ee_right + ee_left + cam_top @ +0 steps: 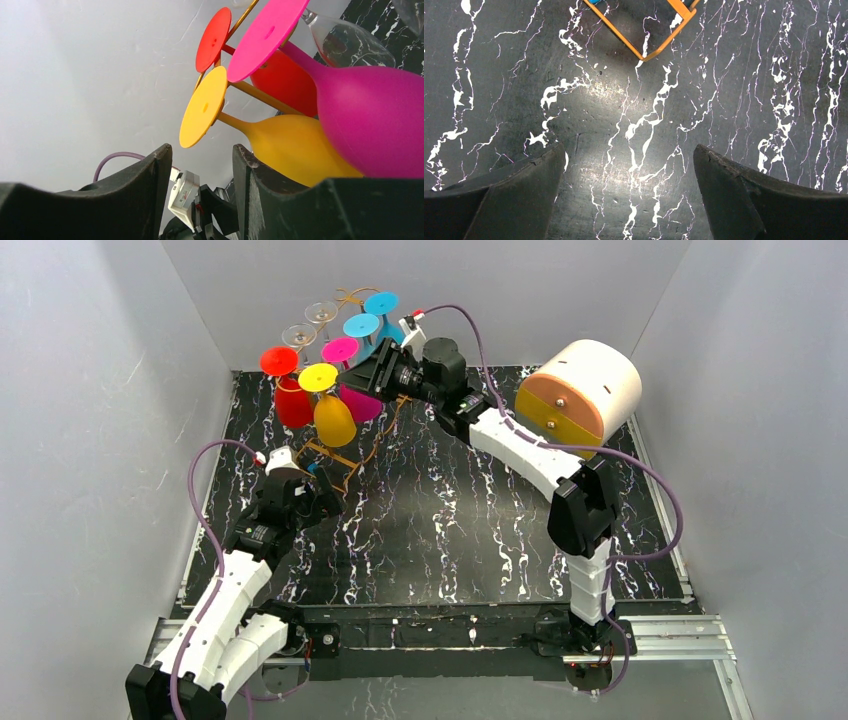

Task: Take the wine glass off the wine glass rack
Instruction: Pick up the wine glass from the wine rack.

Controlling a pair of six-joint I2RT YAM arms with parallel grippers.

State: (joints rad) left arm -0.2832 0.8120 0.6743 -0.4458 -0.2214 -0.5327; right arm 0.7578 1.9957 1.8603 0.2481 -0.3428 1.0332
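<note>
Black marbled surface point(734, 100) lies under the left gripper point(629, 150), its jaws wide apart and empty, with a base corner of the wine glass rack point(643, 58) at its twelve o'clock. The magenta wine glass point(375, 120) hangs foot-up on the rack, at three o'clock of the right gripper point(202, 150), whose jaws stand part-way apart with nothing between them. The glass looks light, smooth, perhaps rubbery. Its round bowl would likely slip, so the thin stem under the foot seems the better hold.

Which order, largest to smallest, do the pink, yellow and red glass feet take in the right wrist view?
1. Pink flat round foot of the magenta wine glass
2. Yellow round foot of the yellow glass
3. Red round foot of the red glass
Yellow and red look close; camera nearness may skew all three.
</note>
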